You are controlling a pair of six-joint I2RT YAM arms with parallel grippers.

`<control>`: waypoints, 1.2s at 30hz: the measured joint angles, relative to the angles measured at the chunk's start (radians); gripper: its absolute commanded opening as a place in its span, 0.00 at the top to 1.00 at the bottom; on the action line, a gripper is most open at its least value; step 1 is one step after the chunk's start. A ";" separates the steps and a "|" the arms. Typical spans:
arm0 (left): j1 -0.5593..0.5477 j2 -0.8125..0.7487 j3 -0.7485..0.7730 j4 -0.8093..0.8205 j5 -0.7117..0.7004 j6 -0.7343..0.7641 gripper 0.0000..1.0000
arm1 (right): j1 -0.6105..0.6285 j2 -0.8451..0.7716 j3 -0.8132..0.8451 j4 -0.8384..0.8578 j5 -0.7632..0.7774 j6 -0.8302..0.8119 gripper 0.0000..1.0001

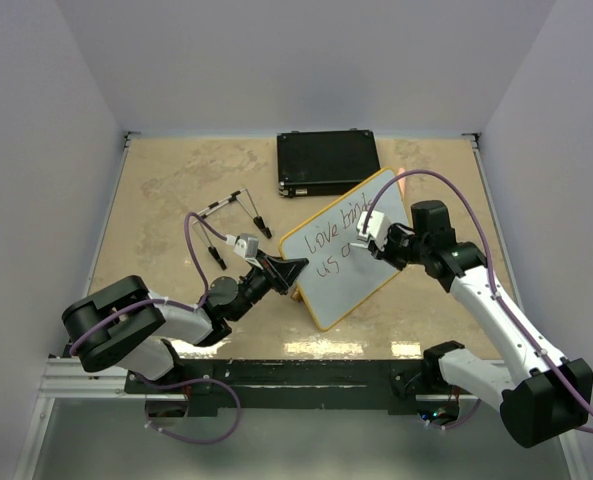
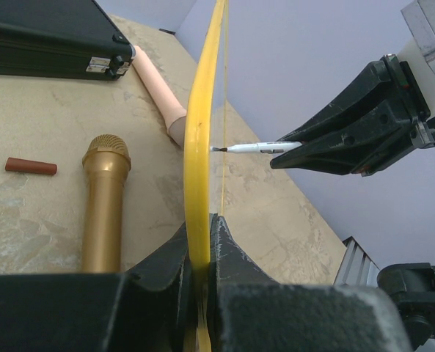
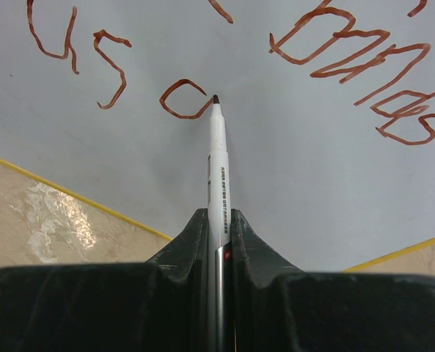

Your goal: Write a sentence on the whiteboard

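The whiteboard [image 1: 348,262] stands tilted on edge in the middle of the table, yellow frame around a pale face. My left gripper [image 1: 292,271] is shut on its lower left frame; in the left wrist view the yellow frame [image 2: 198,147] runs edge-on between the gripper's [image 2: 201,229] jaws. My right gripper [image 1: 372,241] is shut on a white marker [image 3: 218,161], whose tip touches the board face [image 3: 276,183]. The sentence [image 3: 349,51] in red-brown cursive reads "love binds" above and "us a" below. The tip rests at the end of the "a" [image 3: 182,99].
A black case [image 1: 328,162] lies flat behind the board. Behind the board the left wrist view shows a gold microphone [image 2: 103,205], a small red-brown cap [image 2: 30,166] and a pink tube [image 2: 158,88]. Thin black-tipped leads [image 1: 231,207] lie left of the board. Walls enclose the table.
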 measured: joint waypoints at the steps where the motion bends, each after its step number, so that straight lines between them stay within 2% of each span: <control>1: 0.000 0.000 0.000 0.000 0.000 0.000 1.00 | 0.000 0.000 0.000 -0.001 0.000 -0.001 1.00; 36: 0.000 0.000 0.000 0.000 0.000 0.000 1.00 | -0.002 -0.024 -0.006 -0.060 0.011 -0.003 1.00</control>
